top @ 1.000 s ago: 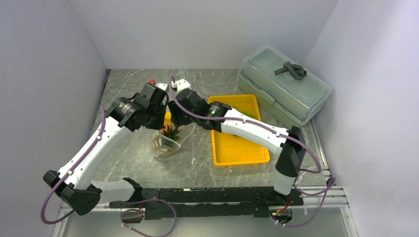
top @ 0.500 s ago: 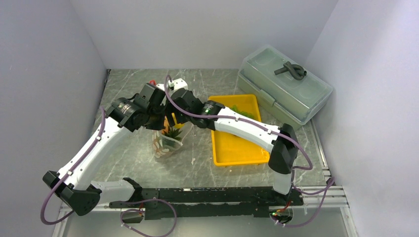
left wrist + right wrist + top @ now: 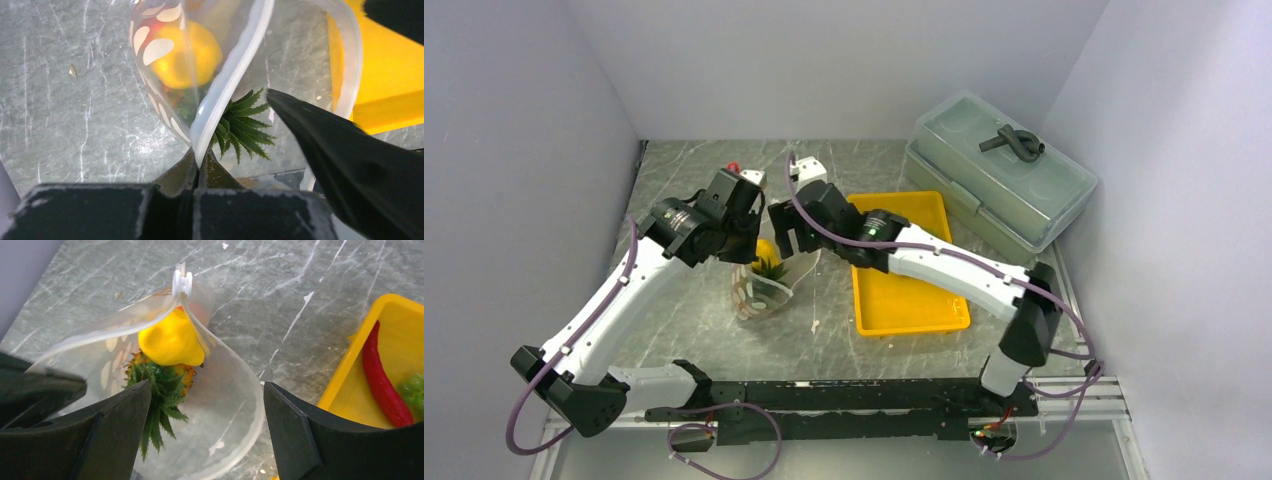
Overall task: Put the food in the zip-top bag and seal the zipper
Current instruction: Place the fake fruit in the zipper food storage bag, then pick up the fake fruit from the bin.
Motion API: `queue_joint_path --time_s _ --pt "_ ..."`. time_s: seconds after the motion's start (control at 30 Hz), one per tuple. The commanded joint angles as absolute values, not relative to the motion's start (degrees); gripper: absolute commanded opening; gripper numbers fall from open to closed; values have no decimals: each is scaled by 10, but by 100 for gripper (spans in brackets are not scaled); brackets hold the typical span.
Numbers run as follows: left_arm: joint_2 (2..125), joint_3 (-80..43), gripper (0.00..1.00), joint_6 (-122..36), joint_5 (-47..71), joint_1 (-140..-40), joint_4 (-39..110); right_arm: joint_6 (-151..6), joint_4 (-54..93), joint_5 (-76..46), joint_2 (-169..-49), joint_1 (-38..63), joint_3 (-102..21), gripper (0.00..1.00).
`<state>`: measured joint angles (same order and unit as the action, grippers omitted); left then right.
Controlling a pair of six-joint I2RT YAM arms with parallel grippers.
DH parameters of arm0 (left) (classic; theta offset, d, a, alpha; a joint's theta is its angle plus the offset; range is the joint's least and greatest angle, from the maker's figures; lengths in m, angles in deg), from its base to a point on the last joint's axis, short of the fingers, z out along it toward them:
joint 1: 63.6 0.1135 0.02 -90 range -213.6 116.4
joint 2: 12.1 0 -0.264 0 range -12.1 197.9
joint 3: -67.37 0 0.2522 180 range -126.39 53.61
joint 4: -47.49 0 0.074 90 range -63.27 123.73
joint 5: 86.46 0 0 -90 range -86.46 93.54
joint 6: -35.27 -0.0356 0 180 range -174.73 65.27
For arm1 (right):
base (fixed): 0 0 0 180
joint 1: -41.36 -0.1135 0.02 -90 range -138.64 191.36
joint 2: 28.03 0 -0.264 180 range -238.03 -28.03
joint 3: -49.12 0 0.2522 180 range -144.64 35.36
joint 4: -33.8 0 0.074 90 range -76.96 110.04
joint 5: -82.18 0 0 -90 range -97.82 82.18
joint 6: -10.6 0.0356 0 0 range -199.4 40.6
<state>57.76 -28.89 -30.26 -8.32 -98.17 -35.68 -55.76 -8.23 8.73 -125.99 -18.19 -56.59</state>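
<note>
The dotted zip-top bag [image 3: 759, 296] stands open between the arms. My left gripper [image 3: 200, 161] is shut on its whitish zipper strip [image 3: 227, 75] and holds the mouth up. Inside lie the yellow lemon [image 3: 172, 342] and the orange pineapple [image 3: 161, 376] with its green crown. Both also show in the left wrist view, the lemon [image 3: 187, 52] and the crown [image 3: 242, 127]. My right gripper [image 3: 207, 390] is open and empty just above the bag's mouth. The red chili [image 3: 382, 380] and green grapes [image 3: 415, 390] lie in the yellow tray [image 3: 345, 367]. I cannot make out the orange round fruit.
The yellow tray [image 3: 909, 300] lies right of the bag. A grey-green lidded box [image 3: 999, 180] stands at the back right. Walls close in the table on the left, back and right. The right arm reaches across the tray.
My right gripper has drawn back a little from the bag's mouth toward the tray and its arm has swung right. My left gripper has kept its hold on the zipper strip.
</note>
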Motion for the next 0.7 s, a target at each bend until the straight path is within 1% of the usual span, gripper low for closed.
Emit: queue_joint_path --time_s 0.0,0.23,0.67 --pt "573 -287 0 -308 -90 -982 -342 -550 -42 109 -1183 -181 -539 86" --pt "576 -288 0 -306 -90 -981 -340 -550 -56 147 -1108 -170 -495 86" --pt "578 -292 0 -306 -92 -981 -342 -535 -96 198 -973 -118 -362 87"
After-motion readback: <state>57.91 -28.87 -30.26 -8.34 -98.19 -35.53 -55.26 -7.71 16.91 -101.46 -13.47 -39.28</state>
